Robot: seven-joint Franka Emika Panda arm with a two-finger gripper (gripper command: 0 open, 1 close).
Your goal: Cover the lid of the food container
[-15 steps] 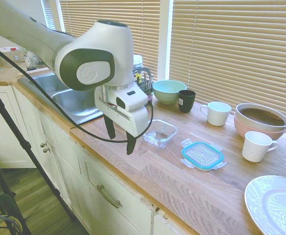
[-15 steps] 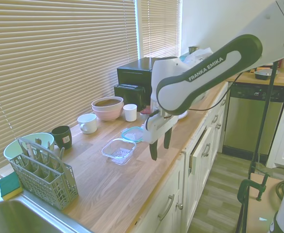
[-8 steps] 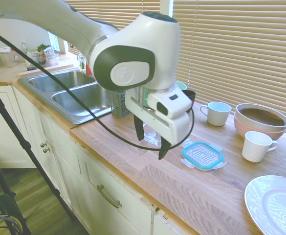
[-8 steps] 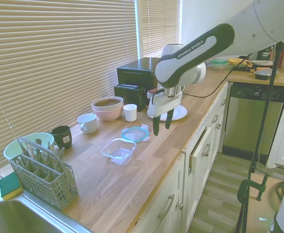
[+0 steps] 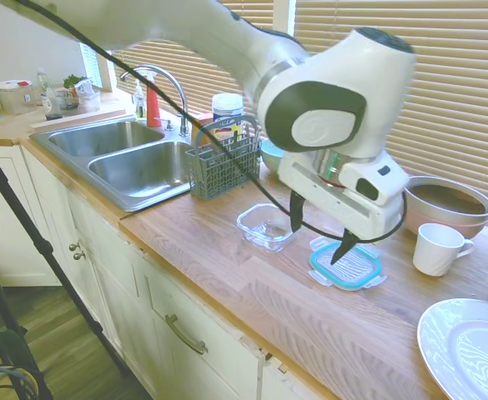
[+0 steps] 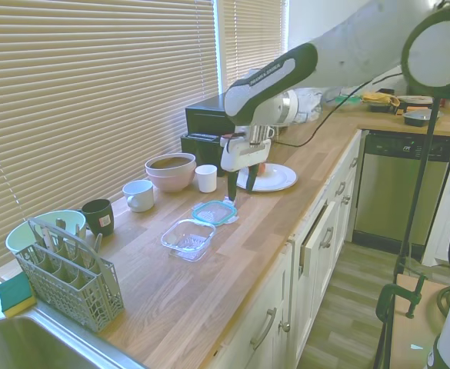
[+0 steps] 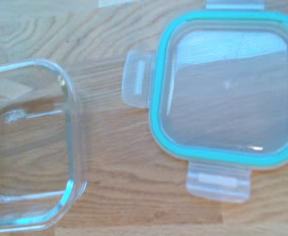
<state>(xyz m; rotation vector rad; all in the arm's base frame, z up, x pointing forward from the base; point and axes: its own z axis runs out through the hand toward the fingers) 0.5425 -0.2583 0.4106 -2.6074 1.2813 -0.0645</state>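
Hovering over lid [image 5: 346, 265], claw [image 5: 319, 236] spread, empty. Lower squarely, pinch lid edge beside tub [image 5: 268, 227], avoid snap tabs, keep level for seating.

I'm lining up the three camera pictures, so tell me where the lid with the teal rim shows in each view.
First exterior view: the lid lies flat on the counter, right of centre, beneath the open gripper.
Second exterior view: lid at centre, under the gripper.
Wrist view: lid fills the upper right.
Shared landmark: the food container, close beside it.
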